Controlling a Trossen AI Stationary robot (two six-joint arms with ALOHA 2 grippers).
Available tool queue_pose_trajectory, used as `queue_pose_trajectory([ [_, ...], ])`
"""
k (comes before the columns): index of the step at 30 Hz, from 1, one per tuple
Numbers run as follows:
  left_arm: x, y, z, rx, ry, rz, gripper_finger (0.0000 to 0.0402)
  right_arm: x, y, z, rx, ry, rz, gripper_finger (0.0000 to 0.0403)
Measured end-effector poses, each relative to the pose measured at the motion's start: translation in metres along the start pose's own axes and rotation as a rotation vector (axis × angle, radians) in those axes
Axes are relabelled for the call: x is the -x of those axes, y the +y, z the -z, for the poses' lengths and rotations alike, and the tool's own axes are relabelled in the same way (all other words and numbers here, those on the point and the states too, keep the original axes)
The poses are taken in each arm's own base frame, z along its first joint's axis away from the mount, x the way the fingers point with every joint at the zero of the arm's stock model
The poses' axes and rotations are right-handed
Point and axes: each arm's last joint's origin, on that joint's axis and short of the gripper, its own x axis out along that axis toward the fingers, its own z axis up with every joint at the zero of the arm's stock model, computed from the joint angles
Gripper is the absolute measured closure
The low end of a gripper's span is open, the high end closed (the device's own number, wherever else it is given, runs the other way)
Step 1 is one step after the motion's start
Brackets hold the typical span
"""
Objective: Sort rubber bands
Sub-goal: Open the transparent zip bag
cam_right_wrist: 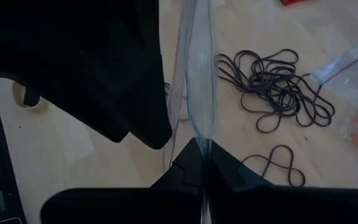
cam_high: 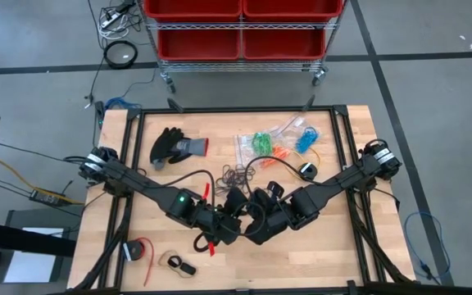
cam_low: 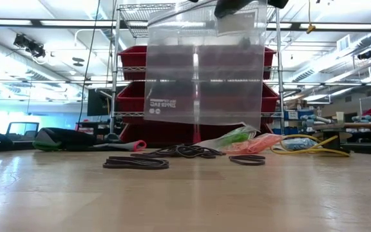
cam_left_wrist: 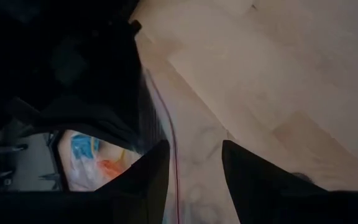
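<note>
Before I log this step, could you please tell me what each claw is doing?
Left claw: open, fingers either side of the clear bag's edge.
Right claw: shut on the clear bag.

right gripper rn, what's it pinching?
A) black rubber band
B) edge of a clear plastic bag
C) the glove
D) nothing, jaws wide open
B: in the right wrist view the right gripper is shut on the edge of the clear plastic bag, which the low view shows hanging above the table, while the black rubber bands lie loose on the wood.
</note>
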Motion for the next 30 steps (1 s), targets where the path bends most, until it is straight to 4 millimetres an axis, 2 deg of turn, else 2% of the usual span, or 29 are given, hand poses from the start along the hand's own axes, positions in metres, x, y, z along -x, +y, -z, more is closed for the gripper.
queue_pose_trajectory([
  [6,0.007,0.008,-0.006,0.015,-0.019,-0.035,0.0247,0.0,0.0,0.0,0.002,-0.001,0.001,0.0403],
  [12,0.007,0.007,-0.005,0.034,-0.012,-0.028,0.0247,0.0,0.0,0.0,-0.002,-0.001,0.001,0.0403],
  [22,-0.005,0.013,0.01,0.11,0.048,0.05,0.0247,0.0,0.0,0.0,-0.002,0.0,0.001,0.0403],
  [30,-0.005,0.009,0.016,0.095,0.1,0.11,0.0248,0.0,0.0,0.0,0.004,0.001,0.002,0.0403],
])
